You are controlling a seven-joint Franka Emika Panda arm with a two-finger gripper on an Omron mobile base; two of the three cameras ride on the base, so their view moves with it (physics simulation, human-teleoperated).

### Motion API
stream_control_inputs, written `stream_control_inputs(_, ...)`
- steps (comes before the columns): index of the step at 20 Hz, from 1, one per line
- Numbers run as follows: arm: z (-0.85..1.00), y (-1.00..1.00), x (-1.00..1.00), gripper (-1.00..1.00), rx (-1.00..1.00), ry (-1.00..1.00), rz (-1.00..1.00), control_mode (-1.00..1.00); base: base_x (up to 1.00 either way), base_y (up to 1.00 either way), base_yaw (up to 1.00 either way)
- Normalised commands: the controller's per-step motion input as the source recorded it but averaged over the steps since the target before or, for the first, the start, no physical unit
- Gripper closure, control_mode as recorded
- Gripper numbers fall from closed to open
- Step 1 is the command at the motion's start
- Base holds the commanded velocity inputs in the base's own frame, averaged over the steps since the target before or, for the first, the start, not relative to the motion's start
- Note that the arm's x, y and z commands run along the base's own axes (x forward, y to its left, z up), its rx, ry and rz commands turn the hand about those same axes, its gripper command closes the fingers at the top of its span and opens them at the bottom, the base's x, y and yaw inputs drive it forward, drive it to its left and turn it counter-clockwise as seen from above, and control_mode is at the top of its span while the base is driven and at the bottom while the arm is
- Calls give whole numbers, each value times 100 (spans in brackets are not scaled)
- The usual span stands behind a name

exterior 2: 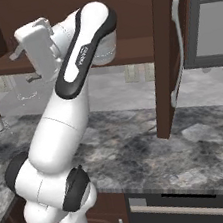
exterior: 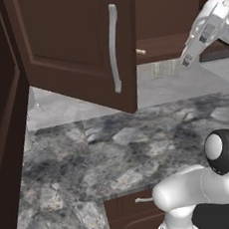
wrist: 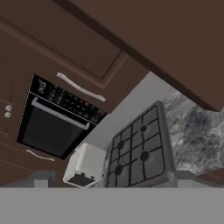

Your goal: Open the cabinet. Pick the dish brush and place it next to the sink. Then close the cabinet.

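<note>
The cabinet stands open. Its dark brown left door (exterior: pixel 74 45) with a long silver bar handle (exterior: pixel 113 49) swings out over the counter, and the right door (exterior 2: pixel 164 60) is seen edge-on in the right base view. The cabinet shelf (exterior 2: pixel 134 49) is in view behind the arm. My gripper (exterior: pixel 186 60) hangs high in front of the open cabinet, turned sideways away from the shelf. Its fingertips (wrist: pixel 41 178) stand wide apart with nothing between them. The end of the dish brush shows on the shelf past the left door's edge, and the sink is out of view.
Below the cabinet runs a grey marble counter (exterior: pixel 115 151). A brown drawer (exterior: pixel 138 201) and a black dishwasher front (exterior 2: pixel 198 206) sit under it. A clear glass jar (exterior 2: pixel 105 51) stands at the back of the counter, below the cabinet. The hand view looks at a gas stove (wrist: pixel 140 153), an oven (wrist: pixel 52 127) and a white toaster (wrist: pixel 85 164).
</note>
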Motion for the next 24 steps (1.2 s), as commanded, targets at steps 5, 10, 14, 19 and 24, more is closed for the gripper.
stream_control_inputs(5, 0, -4, 0, -100, -6, -5, -26, -100, 0, 0, 0)
stream_control_inputs(10, 0, 0, -20, -100, -2, -5, -27, -100, 0, 0, 0)
stream_control_inputs(14, 0, -13, -65, -100, 0, -4, -31, -100, 0, 0, 0)
stream_control_inputs(19, -7, -11, -46, -100, 0, 0, -34, -100, 0, 0, 0)
stream_control_inputs(24, -31, -6, 0, -100, -12, 0, -39, -100, 0, 0, 0)
